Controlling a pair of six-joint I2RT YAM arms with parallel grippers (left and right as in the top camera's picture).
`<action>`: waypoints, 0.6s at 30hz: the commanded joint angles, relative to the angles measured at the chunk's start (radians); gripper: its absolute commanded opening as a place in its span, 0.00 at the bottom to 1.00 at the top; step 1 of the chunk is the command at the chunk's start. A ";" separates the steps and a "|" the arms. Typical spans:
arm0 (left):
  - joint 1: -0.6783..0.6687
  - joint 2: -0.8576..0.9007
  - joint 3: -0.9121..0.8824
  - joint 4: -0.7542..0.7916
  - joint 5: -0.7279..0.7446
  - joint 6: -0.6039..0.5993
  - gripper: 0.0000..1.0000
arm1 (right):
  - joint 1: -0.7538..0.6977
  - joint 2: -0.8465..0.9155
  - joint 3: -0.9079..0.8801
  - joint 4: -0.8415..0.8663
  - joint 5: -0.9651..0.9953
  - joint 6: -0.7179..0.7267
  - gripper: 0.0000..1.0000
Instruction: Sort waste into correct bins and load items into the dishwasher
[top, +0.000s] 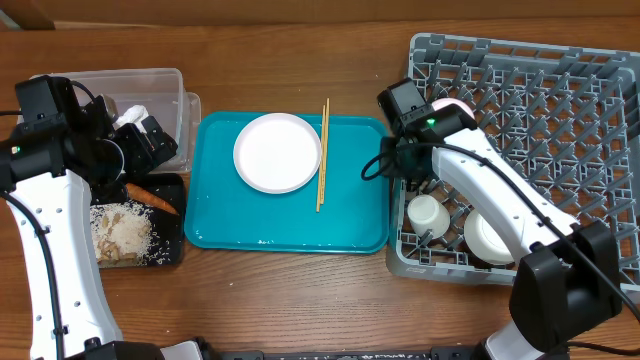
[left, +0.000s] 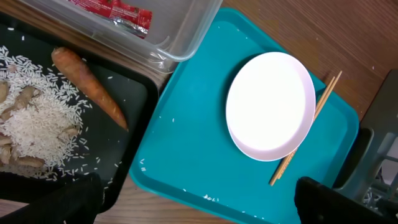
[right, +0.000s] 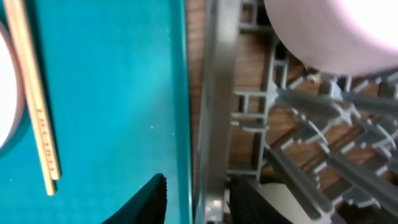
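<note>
The left gripper (left: 199, 208) hangs above the table, near the clear tub (left: 186, 34) and the black tray (left: 134, 121). Its two fingers (left: 62, 199) are wide apart and there is nothing between them.

In the black tray there is a heap of rice (left: 34, 121) with some beige scraps in it. The carrot (left: 90, 90) lies slanted next to the rice. The clear tub sits just behind the black tray. A red wrapper (left: 121, 11) lies in the tub, and the white tissue (top: 130, 112) is in there too.

The teal tray (left: 186, 158) is in the middle of the table. The plate (top: 277, 152) sits on it. The chopsticks (top: 322, 155) lie side by side on the tray, right beside the plate.

The right gripper (right: 199, 190) is down low where the teal tray meets the dish rack (top: 560, 90). One finger is on the tray side and the other is on the rack side. The grey wall of the rack is between them. The fingers are only a little way apart, and I cannot tell if they squeeze the wall or not.

Inside the rack, the cup (top: 428, 212) and a bowl (top: 482, 245) sit close together near the front left corner. A second bowl (right: 336, 31), pinkish white, sits farther back by the left wall of the rack
</note>
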 joint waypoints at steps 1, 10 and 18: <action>0.005 -0.002 0.015 0.002 -0.005 0.007 1.00 | 0.005 0.000 0.000 -0.012 0.013 0.008 0.35; 0.005 -0.002 0.015 0.002 -0.005 0.007 1.00 | 0.005 0.000 -0.001 -0.050 0.029 0.007 0.17; 0.005 -0.002 0.015 0.002 -0.005 0.007 1.00 | 0.005 0.000 -0.001 -0.095 0.053 0.003 0.04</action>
